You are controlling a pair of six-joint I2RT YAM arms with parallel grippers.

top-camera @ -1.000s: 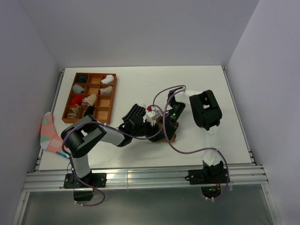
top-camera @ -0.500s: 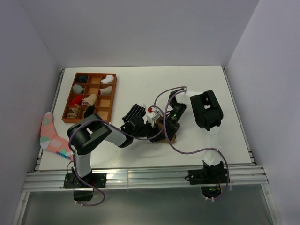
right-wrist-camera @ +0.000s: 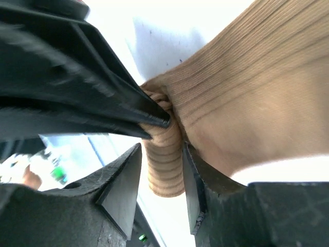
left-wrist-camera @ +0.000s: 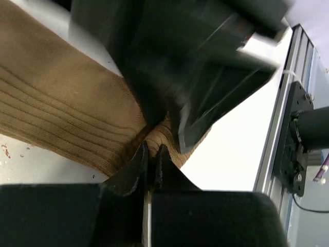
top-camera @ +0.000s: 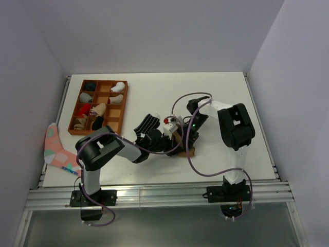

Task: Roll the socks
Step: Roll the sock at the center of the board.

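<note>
The tan-brown sock (top-camera: 189,151) lies on the white table between my two grippers. In the left wrist view it (left-wrist-camera: 61,103) is a wide ribbed band, and my left gripper (left-wrist-camera: 151,149) is shut on its folded edge. In the right wrist view my right gripper (right-wrist-camera: 162,154) is opening around a rolled fold of the same sock (right-wrist-camera: 257,77), with the left gripper's fingers (right-wrist-camera: 103,110) pressed in from the left. From above, the left gripper (top-camera: 172,140) and right gripper (top-camera: 184,137) meet over the sock. The black sock with white stripes (top-camera: 146,122) lies flat beside the left wrist.
A brown compartment tray (top-camera: 125,105) with several sock bundles stands at the back left. A pink sock with teal patches (top-camera: 54,146) hangs over the table's left edge. A red and white part (top-camera: 165,121) sits on the left wrist. Purple cables loop over the right arm.
The right arm's elbow has swung to the right and its forearm has risen. The left arm's elbow shifted slightly. Both grippers stay at the tan sock.
</note>
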